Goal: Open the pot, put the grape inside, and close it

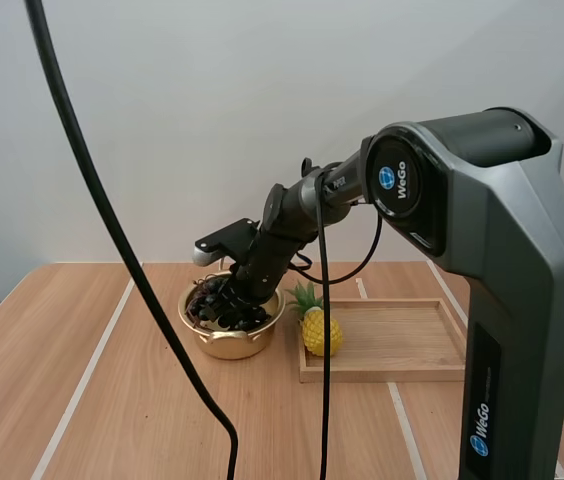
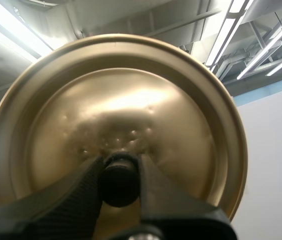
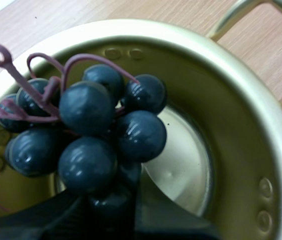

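The light wooden desk [image 1: 112,400] carries a shallow rectangular wooden tray [image 1: 402,345] right of its middle. Just left of the tray stands the round golden metal pot [image 1: 224,343], open, with loop handles on its rim [image 3: 261,130]. The round golden metal lid [image 2: 131,100] is off the pot, up in the air. The left end effector [image 2: 119,182] has its two fingers closed tight on the lid's black knob [image 2: 118,180].

The bunch of dark blue-black grapes [image 1: 224,303] with purplish stems hangs inside the pot's mouth, above its shiny bottom and near the wall [image 3: 88,130]. The right end effector [image 3: 111,205] reaches down over the pot and pinches the lower grapes between its fingertips.

A small yellow toy pineapple [image 1: 319,328] with green leaves stands at the tray's left end, close to the pot and the right arm's wrist.
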Motion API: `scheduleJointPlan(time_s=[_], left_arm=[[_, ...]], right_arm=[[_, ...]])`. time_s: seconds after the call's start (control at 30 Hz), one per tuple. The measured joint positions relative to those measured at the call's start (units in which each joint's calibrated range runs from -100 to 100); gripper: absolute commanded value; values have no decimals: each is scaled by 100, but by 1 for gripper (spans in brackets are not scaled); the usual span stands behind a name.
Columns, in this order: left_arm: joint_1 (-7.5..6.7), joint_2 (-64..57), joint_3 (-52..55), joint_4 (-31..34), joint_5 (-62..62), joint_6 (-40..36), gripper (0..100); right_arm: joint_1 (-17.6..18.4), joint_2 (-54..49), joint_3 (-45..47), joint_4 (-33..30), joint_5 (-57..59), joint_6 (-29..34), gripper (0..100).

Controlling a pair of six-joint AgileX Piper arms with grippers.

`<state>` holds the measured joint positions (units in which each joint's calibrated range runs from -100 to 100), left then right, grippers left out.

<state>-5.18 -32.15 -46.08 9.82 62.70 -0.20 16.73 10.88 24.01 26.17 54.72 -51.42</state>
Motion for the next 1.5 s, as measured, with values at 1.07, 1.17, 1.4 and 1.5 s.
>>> scheduleJointPlan(time_s=[1.07, 1.17, 1.4, 1.5], left_arm=[[0, 0, 0, 0, 0, 11, 0], [0, 0, 0, 0, 0, 11, 0], [0, 0, 0, 0, 0, 11, 0], [0, 0, 0, 0, 0, 11, 0]], right_arm=[[0, -1840, 13, -169, 661, 51, 100], [0, -2183, 13, -329, 977, 170, 100], [-247, -3217, 13, -456, 2062, 306, 100], [-448, -3756, 13, -478, 2576, 319, 100]])
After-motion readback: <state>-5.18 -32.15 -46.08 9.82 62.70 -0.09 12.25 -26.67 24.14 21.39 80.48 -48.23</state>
